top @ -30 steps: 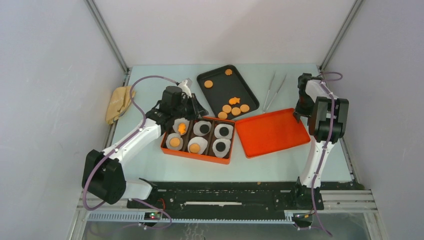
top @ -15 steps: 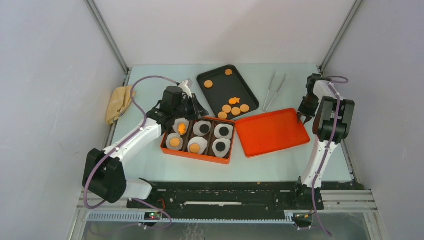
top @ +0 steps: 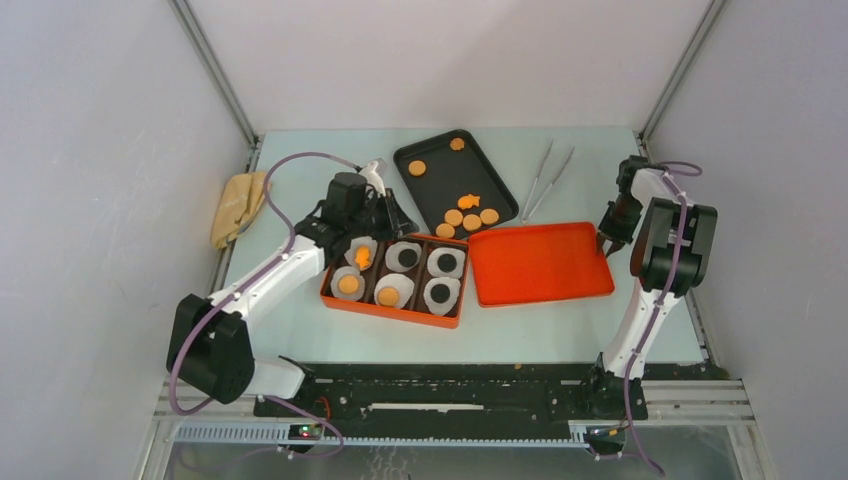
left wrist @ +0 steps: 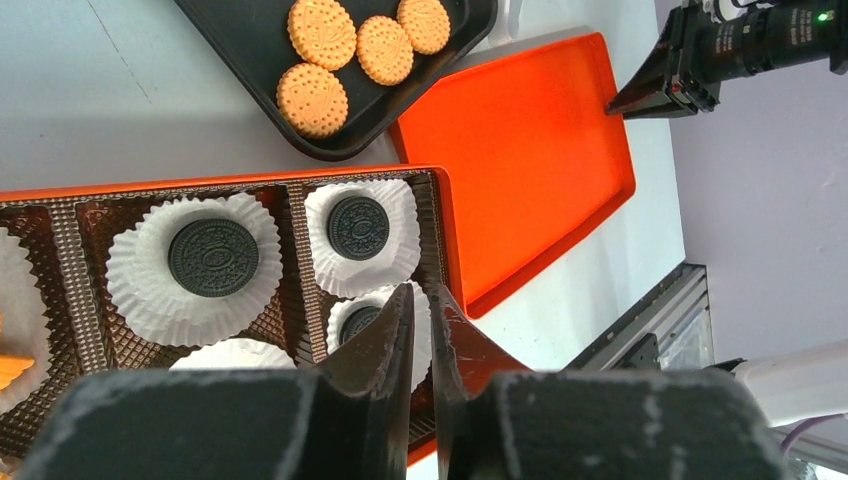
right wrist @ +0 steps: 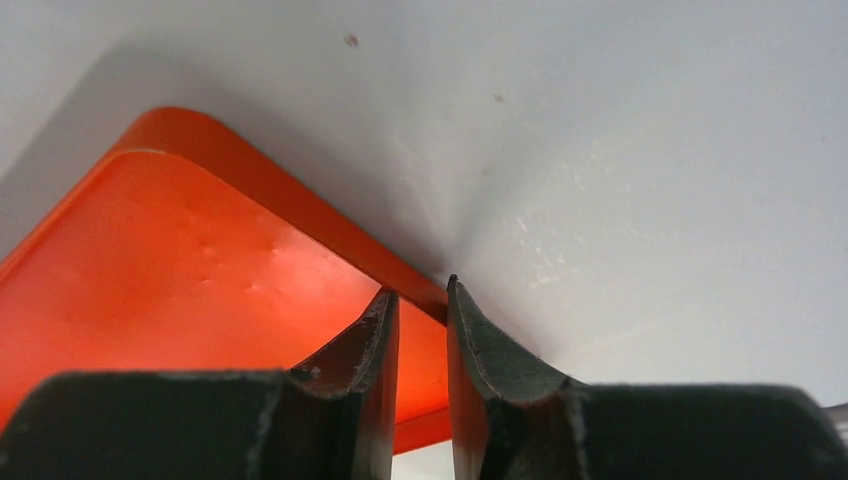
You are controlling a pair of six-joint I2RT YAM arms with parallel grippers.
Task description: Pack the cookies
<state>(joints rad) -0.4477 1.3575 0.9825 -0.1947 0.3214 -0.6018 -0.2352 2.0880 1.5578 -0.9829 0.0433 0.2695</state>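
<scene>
Orange box [top: 392, 309] sits nearest, left of centre. Its six paper liners [left wrist: 195, 262] each already hold one of the cookies [top: 349, 284]: dark rounds, tan rounds and one fish shape.

Just right of it, touching or almost, lies the flat orange lid [top: 540, 262]. The right gripper [right wrist: 420, 300] is down at its right edge, jaws nearly closed on either side of the rim and, as far as I can tell, pinching it.

So I'd guess this is the lid-on step. That's a thin grip on one edge, so the lid will want to sag or swivel. I'd lift slow, keep it level and square the corners over the box before lowering.

The snag is the left gripper [left wrist: 420, 292], hovering over the box's far side with its jaws almost together and nothing in them. It needs to clear out first. The frilly liner tops could also catch the lid.

Further back, the black tray [top: 440, 178] has more loose biscuits [top: 466, 218] along its near end. Tongs [top: 545, 180] lie to its right, and a tan cloth [top: 238, 205] is far left.
</scene>
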